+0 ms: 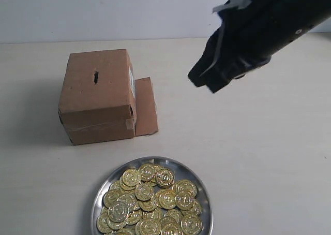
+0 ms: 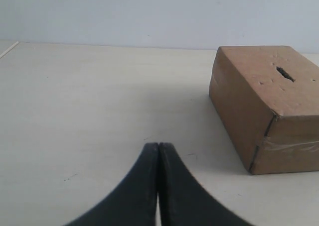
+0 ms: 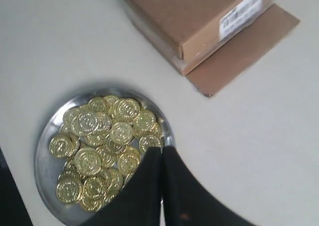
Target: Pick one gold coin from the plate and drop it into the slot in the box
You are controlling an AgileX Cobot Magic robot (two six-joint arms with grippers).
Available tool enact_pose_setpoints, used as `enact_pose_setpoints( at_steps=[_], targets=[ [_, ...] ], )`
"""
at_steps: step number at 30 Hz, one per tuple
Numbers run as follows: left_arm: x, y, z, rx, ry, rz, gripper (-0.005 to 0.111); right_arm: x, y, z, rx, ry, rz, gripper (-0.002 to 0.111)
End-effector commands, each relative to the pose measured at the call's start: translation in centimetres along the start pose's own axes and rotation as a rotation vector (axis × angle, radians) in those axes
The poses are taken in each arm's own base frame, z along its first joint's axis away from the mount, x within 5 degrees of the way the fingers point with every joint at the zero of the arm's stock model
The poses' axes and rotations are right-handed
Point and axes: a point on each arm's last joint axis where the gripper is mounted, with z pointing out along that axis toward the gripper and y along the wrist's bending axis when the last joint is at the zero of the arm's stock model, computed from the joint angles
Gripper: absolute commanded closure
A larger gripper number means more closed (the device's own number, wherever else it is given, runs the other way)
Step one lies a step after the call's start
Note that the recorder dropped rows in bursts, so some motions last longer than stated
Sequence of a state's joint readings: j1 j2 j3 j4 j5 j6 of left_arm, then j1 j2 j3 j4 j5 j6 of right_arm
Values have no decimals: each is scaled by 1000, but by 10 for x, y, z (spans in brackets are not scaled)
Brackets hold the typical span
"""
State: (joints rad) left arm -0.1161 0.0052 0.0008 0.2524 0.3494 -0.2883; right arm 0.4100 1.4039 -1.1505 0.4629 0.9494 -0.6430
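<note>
The silver plate [image 1: 204,192] lies at the front of the table, heaped with several gold coins [image 1: 148,200]. Behind it to the left stands the brown cardboard box [image 1: 98,98], with the dark box slot [image 1: 96,77] in its top face. My right gripper [image 1: 202,83] hangs high in the air, right of the box, and is shut with nothing in it. From the right wrist its shut tips [image 3: 162,148] sit over the plate [image 3: 44,161] rim beside the coins [image 3: 99,146]. My left gripper [image 2: 158,145] is shut and empty, raised over the table beside the box [image 2: 264,111] and its slot [image 2: 285,73].
A loose cardboard flap [image 1: 146,106] lies flat on the table at the box's right side. A white label [image 3: 241,13] shows on one box edge. The pale table [image 1: 258,152] runs off to the right, with a white wall [image 1: 103,12] behind.
</note>
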Motion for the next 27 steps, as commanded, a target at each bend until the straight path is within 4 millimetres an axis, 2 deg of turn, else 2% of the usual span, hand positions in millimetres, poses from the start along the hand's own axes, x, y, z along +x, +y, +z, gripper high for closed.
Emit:
enact_pose_setpoints(
  at_steps=[1, 8, 14, 17, 21, 24, 27],
  targets=[
    [0, 0, 0, -1, -6, -7, 106, -3, 14, 31, 4, 108, -89, 108],
    [0, 0, 0, -1, -6, -7, 106, 7, 26, 100, -44, 333, -237, 108],
    [0, 0, 0, -1, -6, -7, 106, 20, 36, 151, -99, 440, -308, 105],
    [0, 0, 0, -1, -6, -7, 106, 26, 41, 172, -118, 472, -318, 94],
    [0, 0, 0, -1, -6, -7, 106, 31, 45, 188, -167, 471, -327, 73],
    [0, 0, 0, -1, -6, -7, 106, 30, 46, 192, -173, 449, -323, 61],
    [0, 0, 0, -1, -6, -7, 106, 26, 47, 195, -155, 406, -344, 54]
  ],
)
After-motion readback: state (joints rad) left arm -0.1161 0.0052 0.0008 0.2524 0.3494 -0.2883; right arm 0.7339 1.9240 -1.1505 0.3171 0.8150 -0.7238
